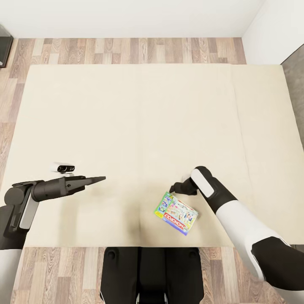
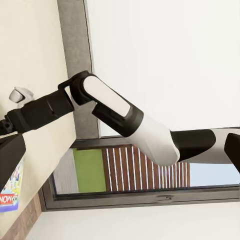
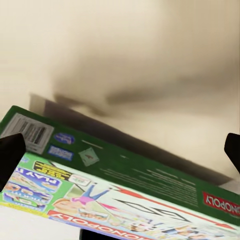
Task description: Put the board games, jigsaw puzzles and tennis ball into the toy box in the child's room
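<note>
One board game, a white-green Monopoly box with a red banner, lies flat on the bed's beige mattress near its front edge. My right gripper hovers just over the box's far left corner. In the right wrist view the box fills the space below the open fingers, which hold nothing. My left gripper is held over the mattress well to the left of the box, pointing at it. Its fingers are open and empty, and a corner of the box shows beside them.
Wood-plank floor runs beyond the bed up to a white wall. A dark cabinet edge stands at the far left. The bed's grey padded frame borders the mattress, with a window beyond it. My base is against the bed's front edge.
</note>
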Robot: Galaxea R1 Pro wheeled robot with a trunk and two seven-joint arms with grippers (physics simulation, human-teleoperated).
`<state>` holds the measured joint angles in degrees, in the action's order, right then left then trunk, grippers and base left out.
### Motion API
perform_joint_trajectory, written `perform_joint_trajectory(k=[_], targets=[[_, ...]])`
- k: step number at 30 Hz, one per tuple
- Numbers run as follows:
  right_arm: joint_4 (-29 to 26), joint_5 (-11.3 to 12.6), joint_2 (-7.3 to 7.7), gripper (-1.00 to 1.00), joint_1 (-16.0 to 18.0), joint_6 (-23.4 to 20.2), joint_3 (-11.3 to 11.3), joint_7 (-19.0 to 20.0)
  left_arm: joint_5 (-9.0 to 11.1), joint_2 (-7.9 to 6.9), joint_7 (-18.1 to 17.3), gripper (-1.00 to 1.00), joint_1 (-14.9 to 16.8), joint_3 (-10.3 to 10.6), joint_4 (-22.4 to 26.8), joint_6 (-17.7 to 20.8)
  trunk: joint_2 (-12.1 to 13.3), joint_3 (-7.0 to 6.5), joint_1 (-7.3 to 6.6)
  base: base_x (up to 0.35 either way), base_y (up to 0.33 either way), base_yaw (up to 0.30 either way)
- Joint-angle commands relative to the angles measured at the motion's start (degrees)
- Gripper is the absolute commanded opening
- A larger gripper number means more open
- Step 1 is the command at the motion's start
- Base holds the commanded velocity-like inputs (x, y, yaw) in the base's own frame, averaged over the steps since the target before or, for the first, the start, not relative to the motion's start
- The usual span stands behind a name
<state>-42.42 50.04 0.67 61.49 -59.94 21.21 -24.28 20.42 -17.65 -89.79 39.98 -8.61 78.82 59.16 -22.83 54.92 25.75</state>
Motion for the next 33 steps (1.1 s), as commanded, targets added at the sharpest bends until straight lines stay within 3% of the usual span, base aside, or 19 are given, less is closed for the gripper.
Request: perform_joint_trajectory(k=[1, 11, 14, 22, 33], targets=[[-0.2, 0.6, 0.06, 1.0, 0.0, -0.1, 0.4, -0.5, 0.0, -0.02, -0.2, 1.0, 0.0, 0.0, 0.0, 0.6, -0.1, 0.06, 0.04, 0.0, 0.0, 0.0], [-0.6, 0.8, 0.15, 1.0, 0.0, -0.1, 0.8, 1.3, 0.0, -0.02, -0.2, 1.0, 0.0, 0.0, 0.0, 0.6, -0.1, 0.06, 0.04, 0.0, 0.0, 0.0], [-0.7, 0.8, 0.85, 1.0, 0.0, -0.1, 1.2, 2.6, 0.0, -0.02, -0.2, 1.0, 0.0, 0.0, 0.0, 0.6, -0.1, 0.06, 0.04, 0.0, 0.0, 0.0], [-1.3, 0.8, 2.09, 1.0, 0.0, -0.1, 5.5, 7.5, 0.0, -0.02, -0.2, 1.0, 0.0, 0.0, 0.0, 0.6, -0.1, 0.06, 0.04, 0.0, 0.0, 0.0], [-3.0, 0.9, 4.76, 1.0, 0.0, -0.1, 7.8, 10.8, 0.0, 0.01, -0.2, 1.0, 0.0, 0.1, 0.0, 0.6, -0.1, 0.06, 0.04, 0.0, 0.0, 0.0]])
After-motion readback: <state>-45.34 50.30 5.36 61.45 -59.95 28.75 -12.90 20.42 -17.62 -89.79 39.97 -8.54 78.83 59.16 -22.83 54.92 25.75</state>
